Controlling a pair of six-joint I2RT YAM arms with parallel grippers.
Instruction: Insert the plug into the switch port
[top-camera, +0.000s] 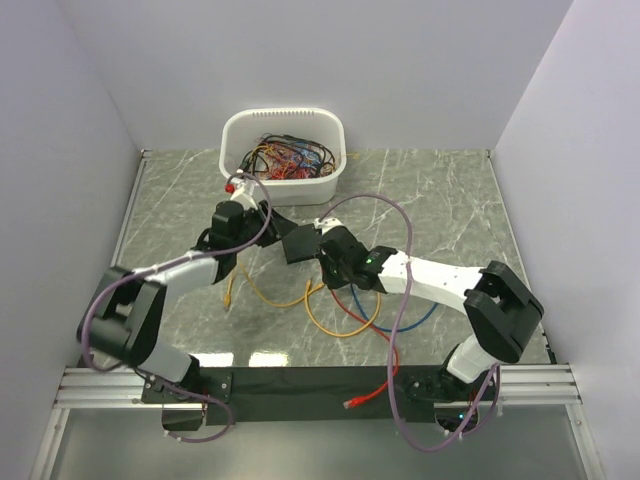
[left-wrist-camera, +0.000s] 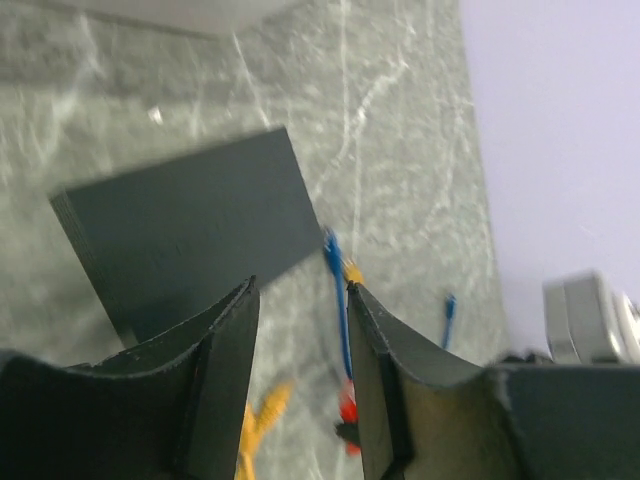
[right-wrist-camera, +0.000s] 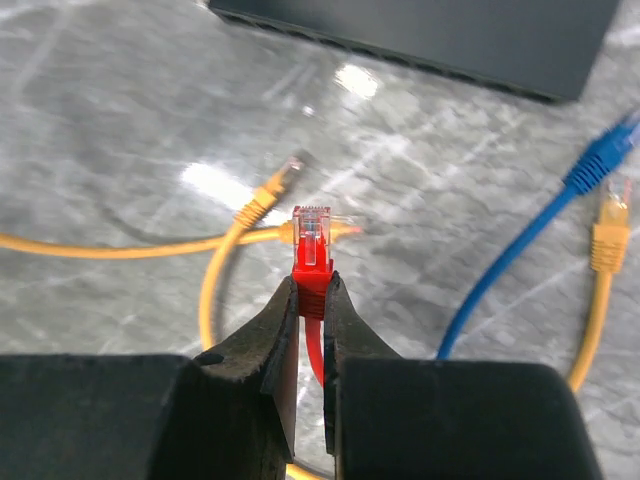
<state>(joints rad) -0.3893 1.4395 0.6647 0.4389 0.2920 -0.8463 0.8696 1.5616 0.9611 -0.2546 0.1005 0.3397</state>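
1. the right gripper (right-wrist-camera: 312, 285) is closed on the red plug (right-wrist-camera: 312, 245), pinching it just behind the clear tip, which sticks out past the fingertips.
2. the plug points toward the black box (right-wrist-camera: 430, 28), with a stretch of bare table (right-wrist-camera: 120, 110) between them; it is not in any socket.
3. the row of ports (right-wrist-camera: 400, 58) runs along the edge of the box that faces the plug. the single openings are too dim to tell apart.
4. the left gripper (left-wrist-camera: 300, 288) is open, and its fingers (left-wrist-camera: 225, 350) are spread with nothing between them. the box lies just beyond the fingertips; contact cannot be told.
5. from above, the box sits flat near the middle of the table, between the two grippers, with the white tub (top-camera: 283, 185) of tangled wires behind it.
6. a blue cable (right-wrist-camera: 560, 215) lies to the right of the plug, next to one yellow cable end (right-wrist-camera: 608, 240).
7. another yellow cable (right-wrist-camera: 240, 235) loops on the table under the plug, its end just to the left.
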